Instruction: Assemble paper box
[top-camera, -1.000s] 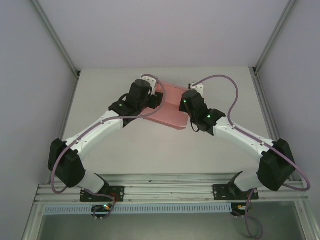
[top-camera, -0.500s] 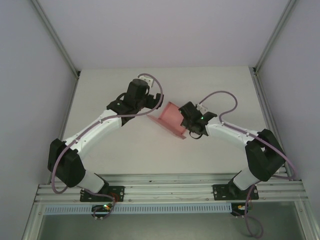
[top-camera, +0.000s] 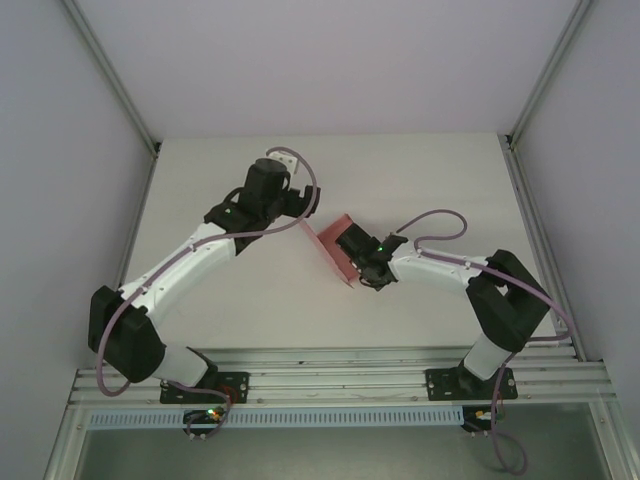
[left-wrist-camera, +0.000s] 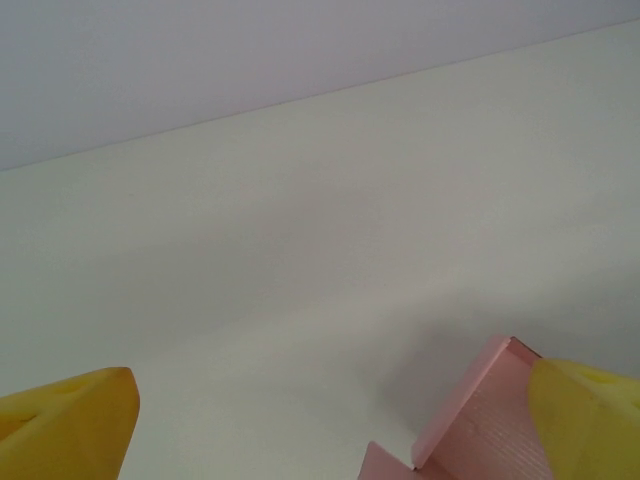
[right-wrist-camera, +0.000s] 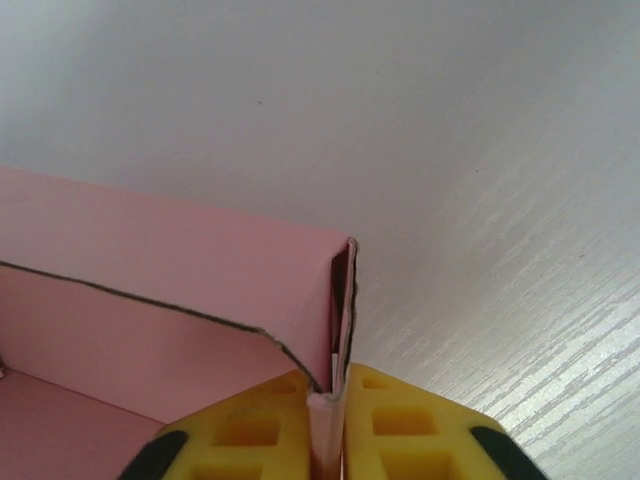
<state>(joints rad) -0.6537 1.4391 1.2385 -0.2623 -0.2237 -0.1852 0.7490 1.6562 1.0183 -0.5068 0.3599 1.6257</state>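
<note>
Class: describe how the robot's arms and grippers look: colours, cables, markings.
The left arm and right arm have white links, black joint housings and small green lights. A mauve cable loops along each. The jaws have yellow pads, the right ones with square recesses.

1. No legible text, label, brand or number on the paper box (right-wrist-camera: 150, 260).
2. The bench (top-camera: 420, 180) carries no readable marking.
3. Any print on the left arm (top-camera: 190, 255) or right arm (top-camera: 440, 268) is possibly too small to resolve from above.
</note>
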